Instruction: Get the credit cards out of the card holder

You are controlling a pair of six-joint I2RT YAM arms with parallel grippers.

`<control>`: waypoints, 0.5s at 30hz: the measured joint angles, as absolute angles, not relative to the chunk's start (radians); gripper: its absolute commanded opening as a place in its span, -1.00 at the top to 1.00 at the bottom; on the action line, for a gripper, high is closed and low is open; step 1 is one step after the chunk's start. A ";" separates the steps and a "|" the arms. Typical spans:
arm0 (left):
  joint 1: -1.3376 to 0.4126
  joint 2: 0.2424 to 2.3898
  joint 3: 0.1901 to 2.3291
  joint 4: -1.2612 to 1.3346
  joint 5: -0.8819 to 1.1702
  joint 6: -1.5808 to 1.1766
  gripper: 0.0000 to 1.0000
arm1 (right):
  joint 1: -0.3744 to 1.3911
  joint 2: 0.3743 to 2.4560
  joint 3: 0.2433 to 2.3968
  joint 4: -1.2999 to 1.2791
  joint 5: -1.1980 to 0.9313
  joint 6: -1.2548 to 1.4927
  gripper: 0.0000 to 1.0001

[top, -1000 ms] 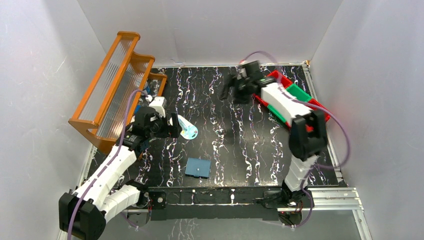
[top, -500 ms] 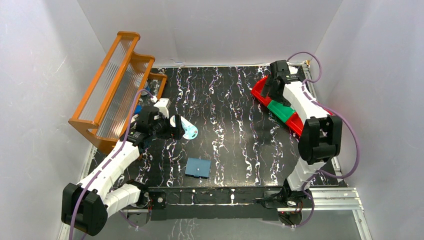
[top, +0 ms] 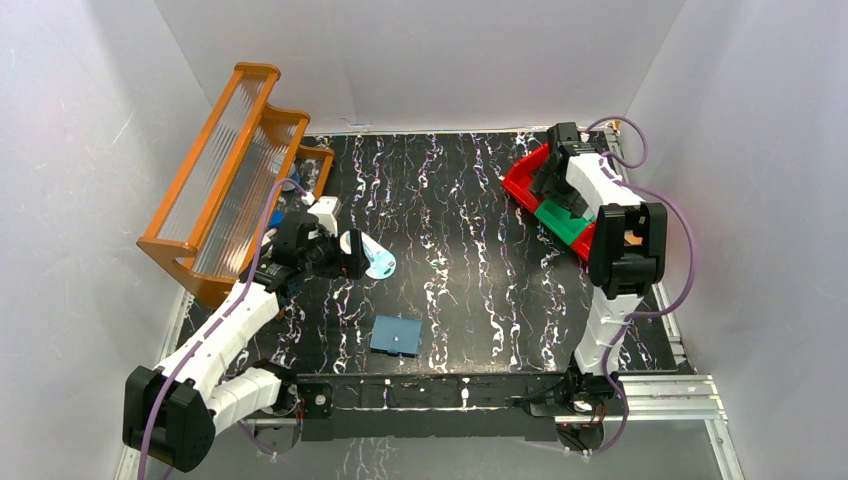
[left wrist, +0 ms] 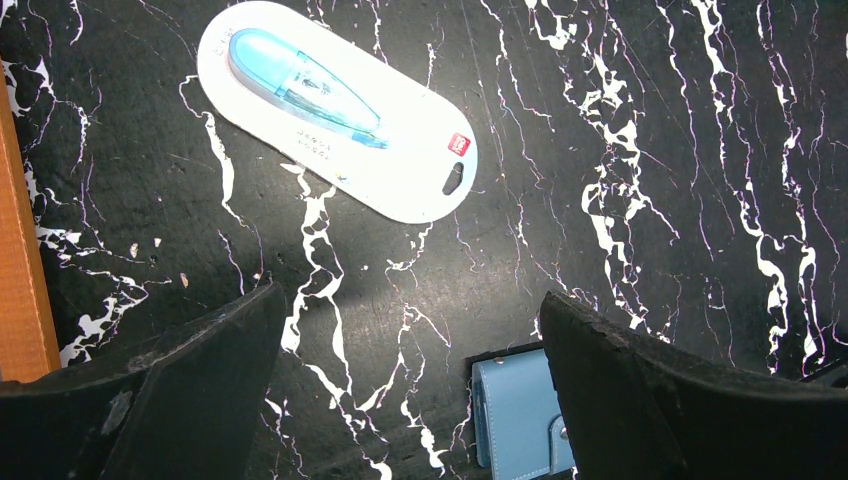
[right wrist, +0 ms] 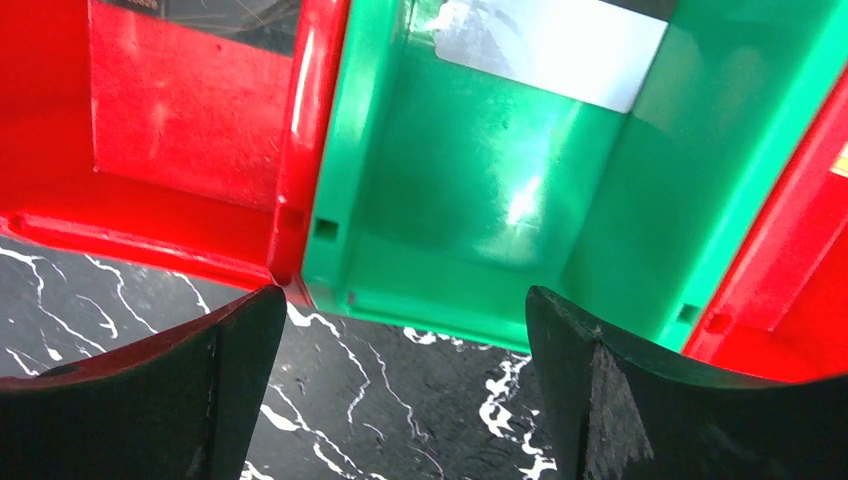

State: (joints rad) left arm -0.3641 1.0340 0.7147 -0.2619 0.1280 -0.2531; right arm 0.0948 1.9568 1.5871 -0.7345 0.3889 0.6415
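Apparently pre-grasp; left claw [left wrist: 408,300] and right claw [right wrist: 402,300] gape wide, empty; next, one must reach the closed card holder [top: 396,335].

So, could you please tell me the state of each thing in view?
Card holder: closed, flat on table.
Oval case: flat on table.
Green bin: pale rectangle inside.
Left end effector: open, empty.
Right end effector: open, empty, at green bin.
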 measured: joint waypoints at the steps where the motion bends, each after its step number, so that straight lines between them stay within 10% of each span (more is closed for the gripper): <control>1: -0.364 1.034 0.715 -0.262 0.128 -0.253 -0.97 | 0.093 1.970 1.598 -0.734 0.385 0.647 -0.95; 15: -0.364 1.040 0.715 -0.262 0.139 -0.253 -0.97 | 0.092 2.057 1.693 -0.731 0.339 0.666 -0.91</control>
